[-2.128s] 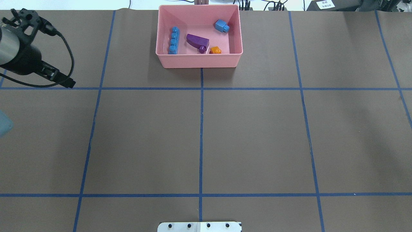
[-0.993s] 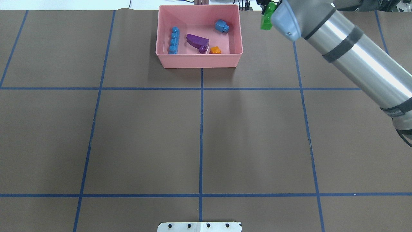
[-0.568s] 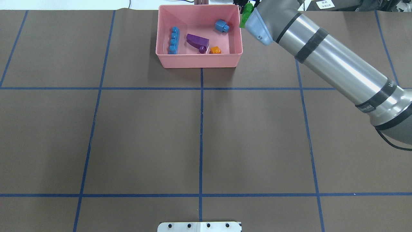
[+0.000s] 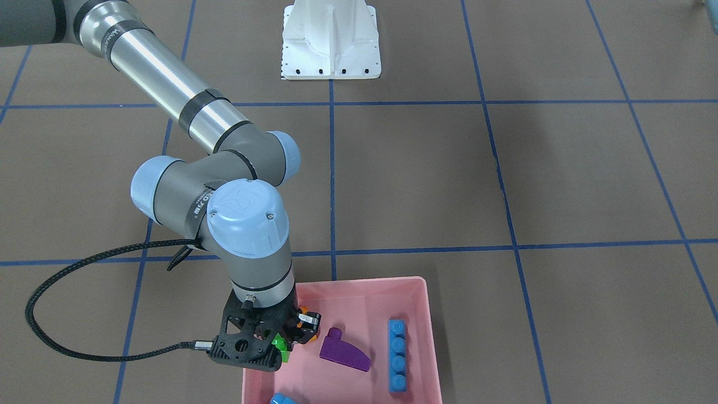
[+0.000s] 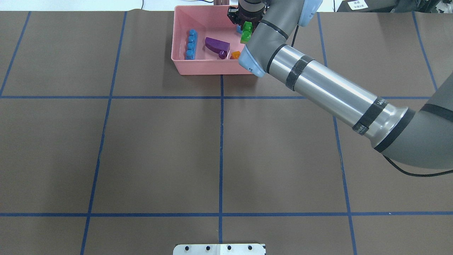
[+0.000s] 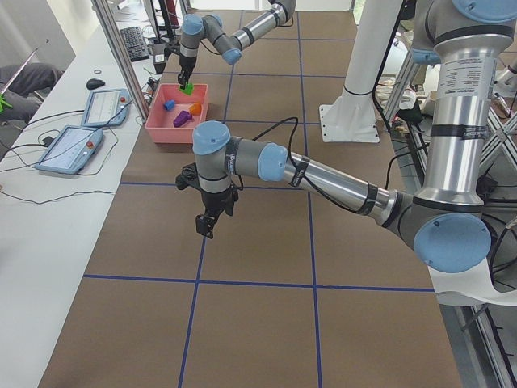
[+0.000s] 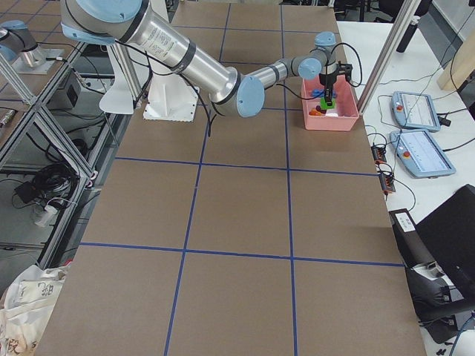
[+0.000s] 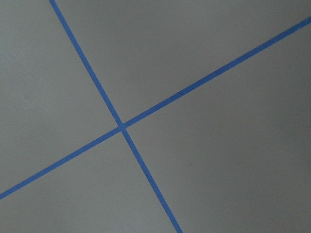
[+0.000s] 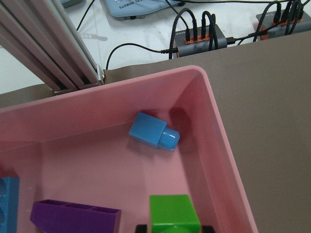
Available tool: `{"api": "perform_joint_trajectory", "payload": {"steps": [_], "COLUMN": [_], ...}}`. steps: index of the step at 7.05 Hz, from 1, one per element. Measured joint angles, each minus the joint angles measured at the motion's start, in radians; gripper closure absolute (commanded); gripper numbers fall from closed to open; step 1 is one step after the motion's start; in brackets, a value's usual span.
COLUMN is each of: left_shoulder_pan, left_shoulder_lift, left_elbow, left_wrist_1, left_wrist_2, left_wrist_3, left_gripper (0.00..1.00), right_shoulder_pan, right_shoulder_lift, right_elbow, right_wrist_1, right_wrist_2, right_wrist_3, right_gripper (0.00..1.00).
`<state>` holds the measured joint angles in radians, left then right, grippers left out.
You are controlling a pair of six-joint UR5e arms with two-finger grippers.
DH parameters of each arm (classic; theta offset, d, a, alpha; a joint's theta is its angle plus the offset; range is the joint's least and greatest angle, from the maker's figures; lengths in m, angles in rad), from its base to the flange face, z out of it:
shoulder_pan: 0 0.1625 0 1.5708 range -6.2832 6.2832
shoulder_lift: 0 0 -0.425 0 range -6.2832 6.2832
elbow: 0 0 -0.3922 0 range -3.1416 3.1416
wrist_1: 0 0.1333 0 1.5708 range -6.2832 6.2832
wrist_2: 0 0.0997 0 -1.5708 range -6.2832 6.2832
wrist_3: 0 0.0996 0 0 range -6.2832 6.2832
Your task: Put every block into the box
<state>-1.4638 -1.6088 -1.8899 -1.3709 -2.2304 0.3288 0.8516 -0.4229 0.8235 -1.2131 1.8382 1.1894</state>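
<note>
I count four blocks [image 5: 217, 44] already lying in the box [image 5: 216, 72], with my right gripper [image 9: 174, 228] clamped on the green block [image 5: 246, 32] over the box's floor, not yet released.

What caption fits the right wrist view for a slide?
Right claw holds the green block over the pink box; a small blue block and a purple block lie inside.

A shallow pink box [image 5: 208, 67] is sitting open side up. Inside, a long blue block [image 5: 190, 44] is lying studs up along the robot's left wall. A sloped purple block [image 5: 216, 45] is lying beside it near the middle, an orange block [image 5: 235, 55] just to its right. A small blue block [image 9: 153, 132] is lying on its side in the far right corner. A green block [image 5: 246, 32] is hanging above the box's right side, pinched in the right gripper [image 9: 174, 227].
</note>
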Motion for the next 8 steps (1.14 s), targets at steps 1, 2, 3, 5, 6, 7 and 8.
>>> {"api": "perform_joint_trajectory", "payload": {"steps": [1, 2, 3, 5, 6, 7, 8], "left_shoulder_pan": [0.000, -0.001, -0.004, -0.035, -0.065, -0.102, -0.139], "left_shoulder_lift": [0.002, 0.003, 0.004, 0.028, 0.043, 0.067, 0.103], "left_elbow": [0.001, 0.005, 0.018, 0.039, 0.047, 0.050, 0.045], "left_wrist_1": [0.000, 0.002, 0.006, 0.007, 0.008, 0.005, -0.004], "left_wrist_2": [0.000, 0.001, 0.004, 0.008, 0.005, 0.000, -0.028], "left_wrist_3": [0.000, -0.002, -0.004, -0.005, -0.005, 0.000, 0.007], "left_gripper": [0.00, 0.00, 0.00, 0.00, 0.00, 0.00, 0.00], "right_shoulder_pan": [-0.001, 0.005, 0.019, 0.080, 0.129, 0.188, 0.252], "right_shoulder_lift": [-0.001, -0.004, -0.009, -0.110, -0.212, -0.322, -0.420], "right_elbow": [0.005, 0.024, 0.070, 0.283, 0.406, 0.508, 0.577], "right_wrist_1": [-0.010, -0.036, -0.112, -0.310, -0.353, -0.369, -0.374], "right_wrist_2": [-0.004, -0.001, 0.015, 0.093, 0.146, 0.194, 0.242], "right_wrist_3": [-0.004, -0.017, -0.061, -0.238, -0.338, -0.453, -0.578], "right_gripper": [0.00, 0.00, 0.00, 0.00, 0.00, 0.00, 0.00]}}
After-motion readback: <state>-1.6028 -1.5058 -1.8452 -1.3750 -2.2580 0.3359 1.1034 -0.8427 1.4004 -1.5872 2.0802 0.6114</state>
